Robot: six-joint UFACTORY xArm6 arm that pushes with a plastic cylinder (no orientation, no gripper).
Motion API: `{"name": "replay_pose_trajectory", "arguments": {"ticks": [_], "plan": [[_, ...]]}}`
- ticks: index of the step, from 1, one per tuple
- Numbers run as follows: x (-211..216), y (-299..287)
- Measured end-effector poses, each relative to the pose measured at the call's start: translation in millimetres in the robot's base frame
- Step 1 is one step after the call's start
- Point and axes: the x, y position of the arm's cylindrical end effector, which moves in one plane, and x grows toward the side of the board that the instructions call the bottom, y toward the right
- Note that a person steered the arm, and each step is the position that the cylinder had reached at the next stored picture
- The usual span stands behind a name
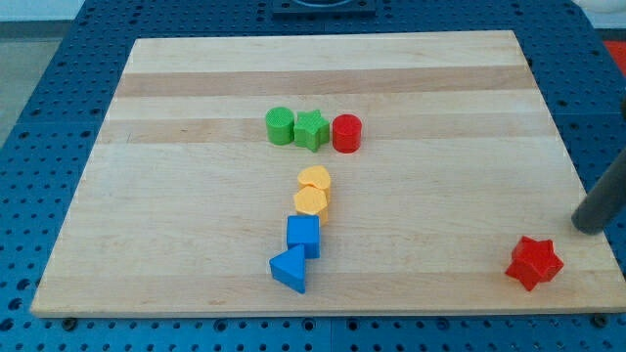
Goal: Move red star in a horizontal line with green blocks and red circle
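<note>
The arm carries no pincer, so no open or closed state applies. It ends in a dark rod that enters from the right edge of the view, and my tip (588, 227) rests over the right edge of the table (196, 244).

The red star (534, 262) lies flat near the near-right corner of the table. My tip stands just beside it, to its upper right, with a narrow gap between them; no contact is visible.

Three blocks form a horizontal row in the far-centre area of the table. From left to right these are the green cylinder (280, 126), the green star (311, 130) and the red cylinder (346, 133). Adjacent blocks in this row touch or nearly touch. The red star lies well apart from this row, far to its right and much nearer to the near edge.

A second group runs roughly from far to near below the row, at the centre of the table. It consists of two yellow blocks, the farther one (315, 179) and the nearer one (311, 200), packed against each other; their exact shapes cannot be made out with certainty. Next come a blue cube (303, 236) and a blue triangular block (290, 269), which touch one another.

My tip is well apart from both groups.
</note>
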Motion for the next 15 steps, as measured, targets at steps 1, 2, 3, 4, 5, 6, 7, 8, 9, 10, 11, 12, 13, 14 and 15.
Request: {"name": "replay_pose_trajectory", "arguments": {"ticks": [1, 2, 3, 4, 5, 6, 7, 8, 9, 10, 11, 12, 13, 14, 15], "plan": [[30, -13], [58, -26], [73, -45], [67, -58], [52, -62], [42, -80], [32, -91], [18, -91], [3, -95], [-5, -107], [-16, -110], [-29, -111], [-44, -118], [-62, -126], [-79, -132]]}}
